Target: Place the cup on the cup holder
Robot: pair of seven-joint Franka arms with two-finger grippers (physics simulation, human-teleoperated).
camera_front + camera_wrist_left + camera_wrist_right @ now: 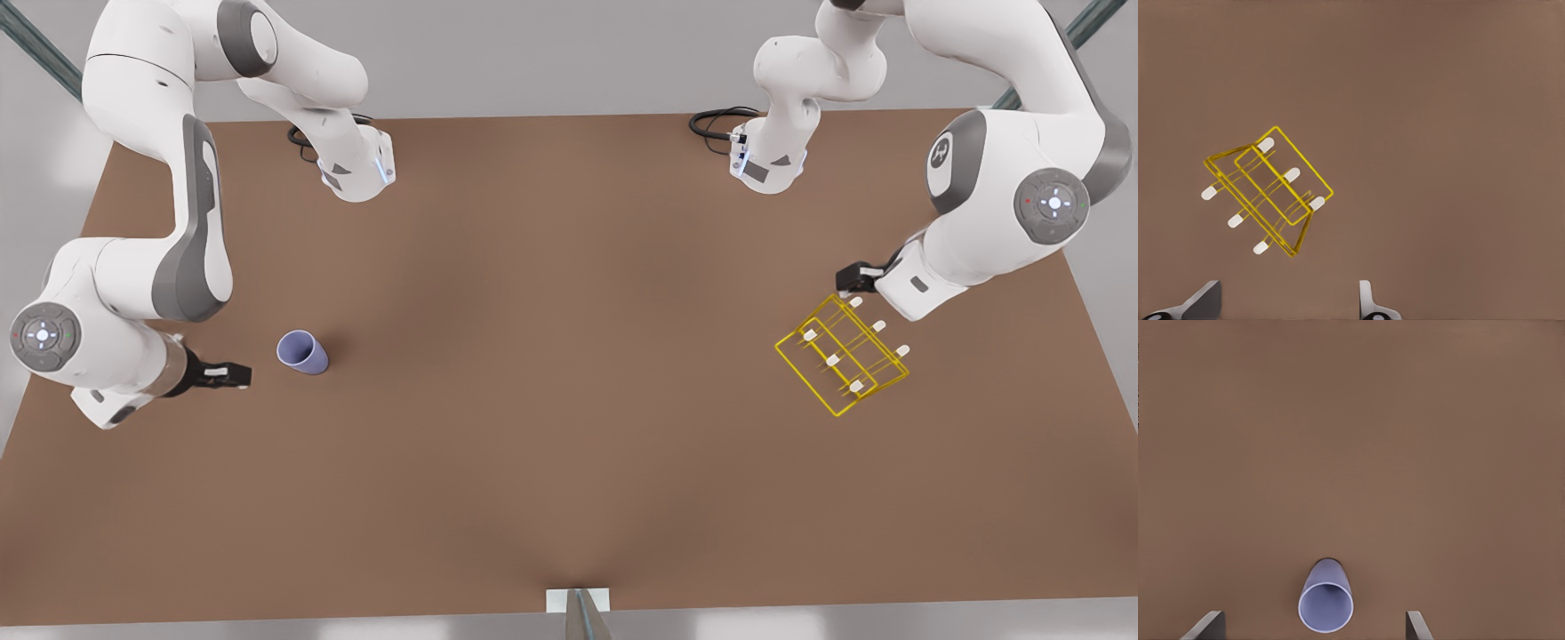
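1. Cup upright on table, mouth up, at the front view's left.
2. Right claw just beside cup on its left, fingers spread apart, empty.
3. Cup holder at the front view's far right, well apart from cup.
4. Left claw near holder's far side, released, empty.

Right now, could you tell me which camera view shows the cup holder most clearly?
The left wrist view: the cup holder sits in its left half, its yellow wire frame and white-tipped pegs easy to tell apart. The front view shows it smaller, at the front view's right, close beside the left gripper.
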